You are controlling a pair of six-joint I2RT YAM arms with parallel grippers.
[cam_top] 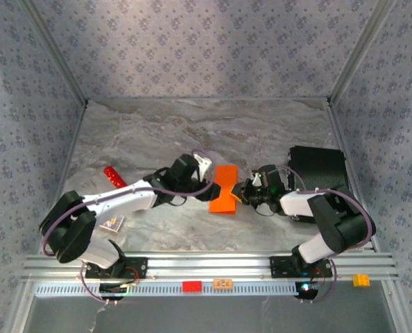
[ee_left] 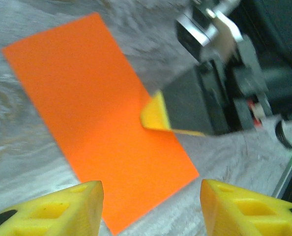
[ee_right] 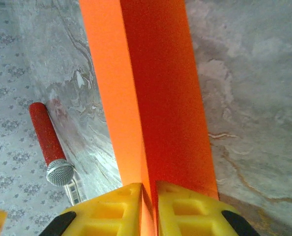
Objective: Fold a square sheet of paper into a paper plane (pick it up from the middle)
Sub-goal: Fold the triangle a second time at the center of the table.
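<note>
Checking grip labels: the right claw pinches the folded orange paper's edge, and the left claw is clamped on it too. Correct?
Not quite. The left claw is open, its fingers apart over the orange paper, not clamped on it, as the left wrist view shows. The right claw does pinch the paper's edge.

The square sheet of bright orange paper (cam_top: 225, 189) is matt and smooth; the grey marbled counter (cam_top: 157, 132) has a faint sheen; the red cylinder (ee_right: 43, 130) looks gritty, its grey tip metal mesh.
</note>
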